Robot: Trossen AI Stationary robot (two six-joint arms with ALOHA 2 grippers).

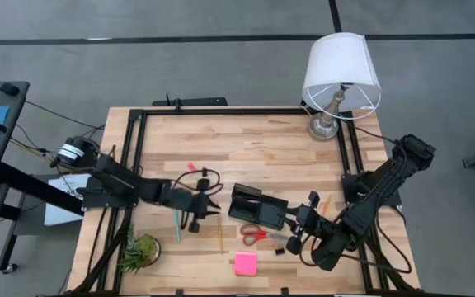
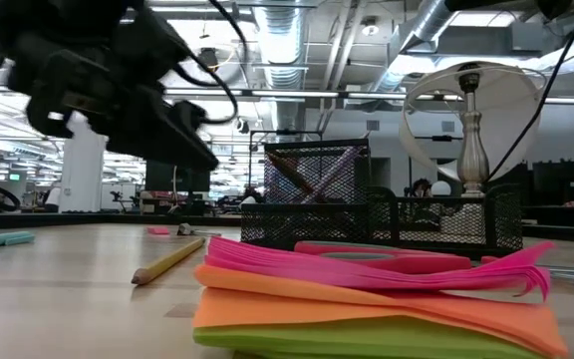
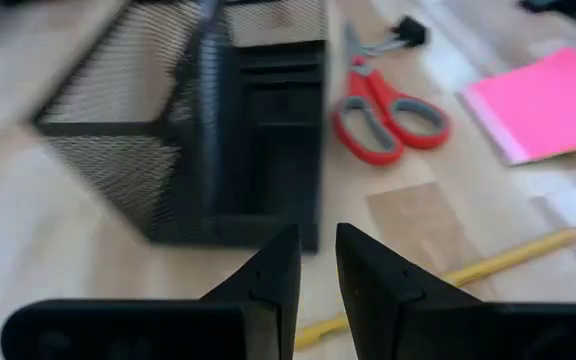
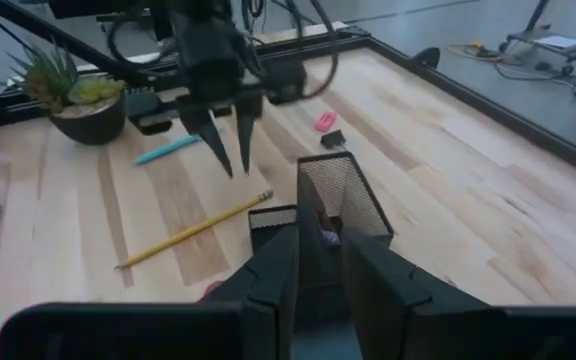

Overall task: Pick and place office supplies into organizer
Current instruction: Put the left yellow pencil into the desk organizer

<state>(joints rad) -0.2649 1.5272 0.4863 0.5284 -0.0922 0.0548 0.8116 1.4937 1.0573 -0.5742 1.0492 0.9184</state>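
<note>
The black mesh organizer [image 1: 258, 206] stands mid-table, with something slanted inside its tall cup [image 2: 307, 175]. Red-handled scissors [image 1: 258, 235], a black binder clip [image 3: 408, 32], a pink sticky-note pad [image 1: 246, 264], a yellow pencil [image 1: 219, 233] and a teal pen [image 1: 177, 224] lie flat on the wood near it. A pink eraser [image 1: 192, 165] lies farther back. My left gripper [image 1: 214, 200] hovers just left of the organizer, narrowly open and empty [image 3: 318, 250]. My right gripper [image 1: 297, 216] hovers at the organizer's right end, narrowly open and empty [image 4: 320, 255].
A white-shaded lamp [image 1: 340, 78] stands at the far right corner and a small green plant [image 1: 138, 252] at the near left. A black frame rail [image 1: 138, 148] runs around the table's edges. Bare wood lies behind the organizer.
</note>
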